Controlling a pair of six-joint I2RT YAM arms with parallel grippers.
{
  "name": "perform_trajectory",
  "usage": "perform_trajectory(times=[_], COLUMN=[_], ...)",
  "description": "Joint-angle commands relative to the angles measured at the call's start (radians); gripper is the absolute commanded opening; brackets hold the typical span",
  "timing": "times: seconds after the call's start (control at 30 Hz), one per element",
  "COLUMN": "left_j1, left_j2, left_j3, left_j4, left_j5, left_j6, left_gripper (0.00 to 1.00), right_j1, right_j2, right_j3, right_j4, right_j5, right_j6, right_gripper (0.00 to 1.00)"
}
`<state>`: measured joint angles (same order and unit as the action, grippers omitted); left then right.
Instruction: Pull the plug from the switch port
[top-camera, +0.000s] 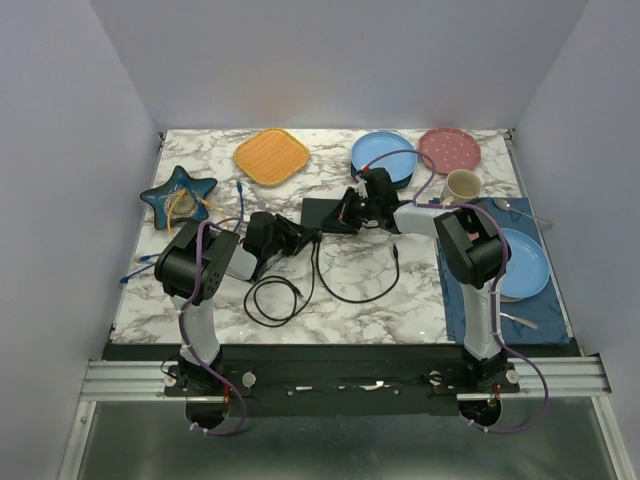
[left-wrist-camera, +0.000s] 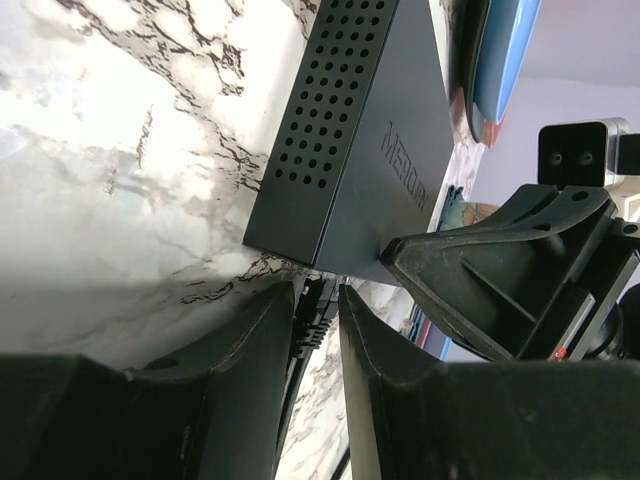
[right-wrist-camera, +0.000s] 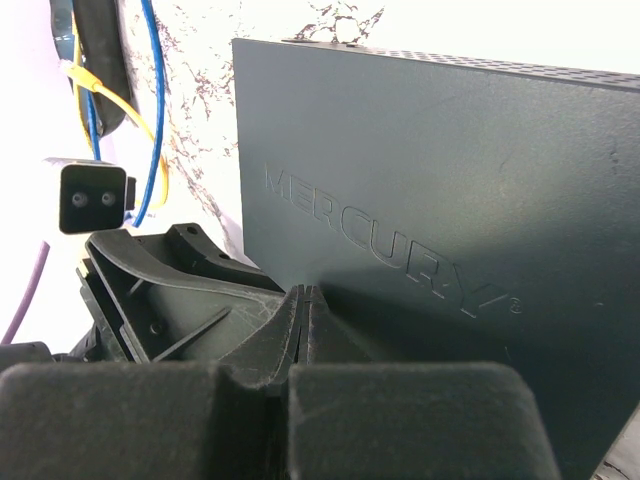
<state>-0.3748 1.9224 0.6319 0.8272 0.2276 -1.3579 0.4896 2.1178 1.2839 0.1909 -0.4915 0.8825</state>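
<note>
The switch (top-camera: 328, 213) is a flat matte-black box lying mid-table; in the left wrist view (left-wrist-camera: 370, 150) its vented side and top show. A black plug (left-wrist-camera: 318, 305) sits in a port at its near edge, and its black cable (top-camera: 300, 290) loops over the table towards me. My left gripper (left-wrist-camera: 318, 290) is part open around the plug, one finger on each side, right at the switch's edge (top-camera: 305, 237). My right gripper (right-wrist-camera: 318, 292) is shut and empty, its tips resting on the switch's top (right-wrist-camera: 430, 200) near that same edge (top-camera: 352, 208).
An orange plate (top-camera: 271, 156), stacked blue plates (top-camera: 384, 155), a pink plate (top-camera: 448, 149) and a cup (top-camera: 462, 186) stand behind the switch. A star dish (top-camera: 178, 195) with blue and yellow cables is at the left. A dark blue mat (top-camera: 470, 310) with a blue plate (top-camera: 525, 262) lies at the right.
</note>
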Motion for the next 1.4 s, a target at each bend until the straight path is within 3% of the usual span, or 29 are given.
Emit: perform_trajectory(times=[0.0,0.4,0.7,0.87,1.13,1.37], left_j1=[-0.004,-0.006,-0.006,-0.006,-0.004,-0.004], left_j2=[0.033,0.029,0.041,0.052,0.062,0.067], left_j3=[0.006,0.049,0.045,0.031,0.023,0.017], left_j4=[-0.186,-0.266,-0.266,-0.238,-0.211,-0.194], left_j5=[-0.017,-0.039,-0.045,-0.042,-0.034,-0.031], left_j6=[0.033,0.029,0.029,0.026,0.026,0.022], left_gripper=[0.41,0.4,0.19,0.0,0.0,0.0], right_j1=[0.003,0.003,0.003,0.003,0.026,0.052], right_j2=[0.034,0.034,0.03,0.019,-0.145,-0.151], right_j3=[0.015,0.006,-0.012,-0.024,-0.109,-0.12], right_j4=[-0.015,-0.013,-0.004,-0.002,-0.04,-0.129], right_j5=[0.007,0.005,0.007,0.014,0.108,0.146], right_j6=[-0.007,-0.007,-0.007,-0.013,-0.088,-0.125], right_gripper=[0.01,0.01,0.01,0.01,0.01,0.01])
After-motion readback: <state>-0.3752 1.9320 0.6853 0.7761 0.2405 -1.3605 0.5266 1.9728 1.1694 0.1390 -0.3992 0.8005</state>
